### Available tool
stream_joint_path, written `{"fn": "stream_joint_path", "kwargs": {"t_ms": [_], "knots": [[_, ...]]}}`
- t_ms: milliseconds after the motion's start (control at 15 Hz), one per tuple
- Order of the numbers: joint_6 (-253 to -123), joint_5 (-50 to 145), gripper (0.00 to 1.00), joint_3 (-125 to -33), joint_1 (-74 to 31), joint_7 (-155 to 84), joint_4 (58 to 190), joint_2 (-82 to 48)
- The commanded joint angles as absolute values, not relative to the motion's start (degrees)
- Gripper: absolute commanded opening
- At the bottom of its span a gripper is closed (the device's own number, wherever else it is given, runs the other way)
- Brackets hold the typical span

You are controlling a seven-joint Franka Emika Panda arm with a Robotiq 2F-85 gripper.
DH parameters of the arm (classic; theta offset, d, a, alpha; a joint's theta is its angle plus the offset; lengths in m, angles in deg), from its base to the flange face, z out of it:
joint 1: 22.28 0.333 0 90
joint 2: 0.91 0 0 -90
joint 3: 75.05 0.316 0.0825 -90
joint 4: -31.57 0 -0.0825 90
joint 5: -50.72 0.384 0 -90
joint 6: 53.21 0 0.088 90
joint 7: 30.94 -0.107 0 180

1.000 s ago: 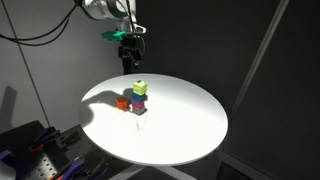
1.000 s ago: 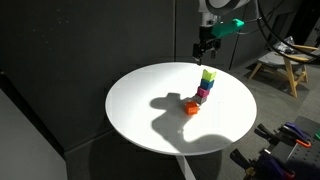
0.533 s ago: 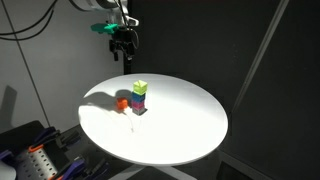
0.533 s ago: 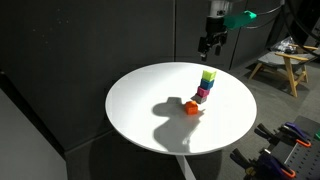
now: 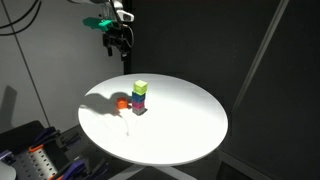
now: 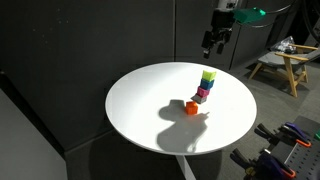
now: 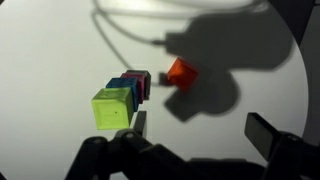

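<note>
Fingers (image 7: 270,136) spread and empty, I'm hovering well above the table (image 5: 190,125), so nothing is nudging the upright block stack (image 5: 140,97) or the orange block (image 5: 122,102) just beside it

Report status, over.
Pincer open, empty, high above table. Block stack upright, orange cube beside it. Nothing between pincer and stack.

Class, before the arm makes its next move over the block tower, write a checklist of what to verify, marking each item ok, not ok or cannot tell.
1. Gripper open and empty: ok.
2. Gripper high above the block tower, touching nothing: ok.
3. Block tower standing on the white table: ok.
4. Orange block lying on the table beside the tower: ok.
5. Clear gap between orange block and tower: cannot tell.
</note>
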State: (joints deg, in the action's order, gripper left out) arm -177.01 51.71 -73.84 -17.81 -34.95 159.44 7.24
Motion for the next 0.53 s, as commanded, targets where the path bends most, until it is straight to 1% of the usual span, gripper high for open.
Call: {"fn": "stream_joint_path", "kwargs": {"t_ms": [0, 467], "knots": [[-176.92, 52.03, 1.0, -73.17, -18.51, -34.72, 159.57, 7.53], [-177.25, 52.18, 1.0, -73.18, -18.51, -34.49, 160.3, 8.09]]}}
